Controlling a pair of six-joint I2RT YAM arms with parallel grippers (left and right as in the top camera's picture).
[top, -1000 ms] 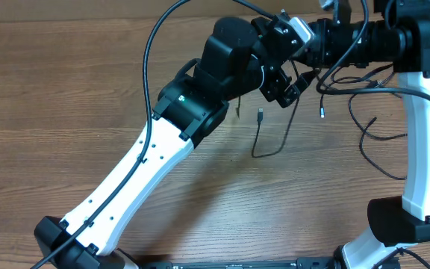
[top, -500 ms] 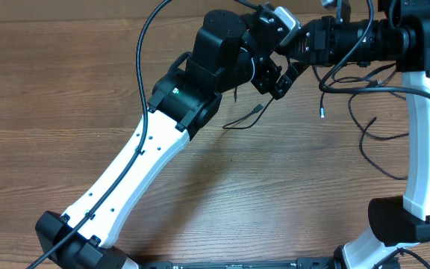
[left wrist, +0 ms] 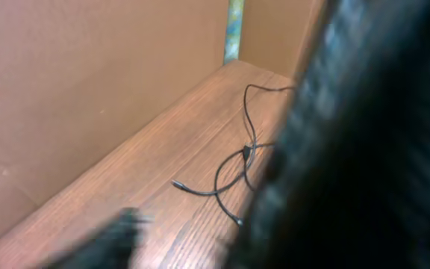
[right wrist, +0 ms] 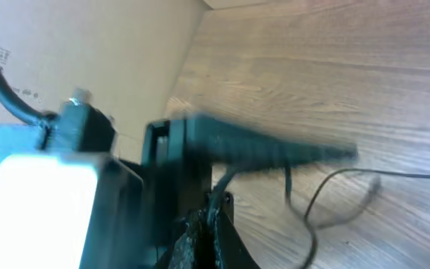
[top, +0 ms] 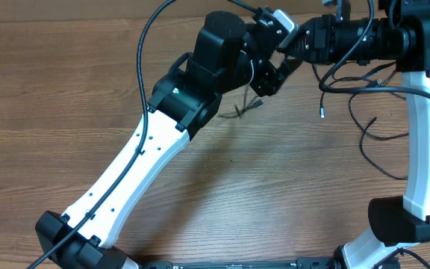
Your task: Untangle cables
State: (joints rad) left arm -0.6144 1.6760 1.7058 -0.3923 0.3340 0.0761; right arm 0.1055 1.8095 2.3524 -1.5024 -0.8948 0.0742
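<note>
Fingers of the right gripper (top: pixel 290 61) are pressed together; whether they pinch a cable cannot be told. Fingers of the left gripper (top: pixel 264 79) are too dark in the overhead view and too blurred in the wrist view to tell whether they are spread or closed. Table (top: pixel 88 97): brown wood grain, carrying both arms and the loose cables. Left arm (top: pixel 136 164): white link rising from the near edge at the left to a black wrist near the middle of the far edge. Right arm (top: pixel 424 134): white link standing along the right edge, black forearm running leftward beside the far edge; the two grippers meet tip to tip, touching or nearly so. Cables (top: pixel 372 133): thin black loops lying loosely toward the far right corner, with one silvery plug (top: pixel 323 113) between the loops and the grippers. Cable end (top: pixel 246 109): blurred, just to the near side of the left gripper. Left wrist view: crossed cables (left wrist: pixel 237 161) lie on the wood beside a brown wall (left wrist: pixel 88 75).
</note>
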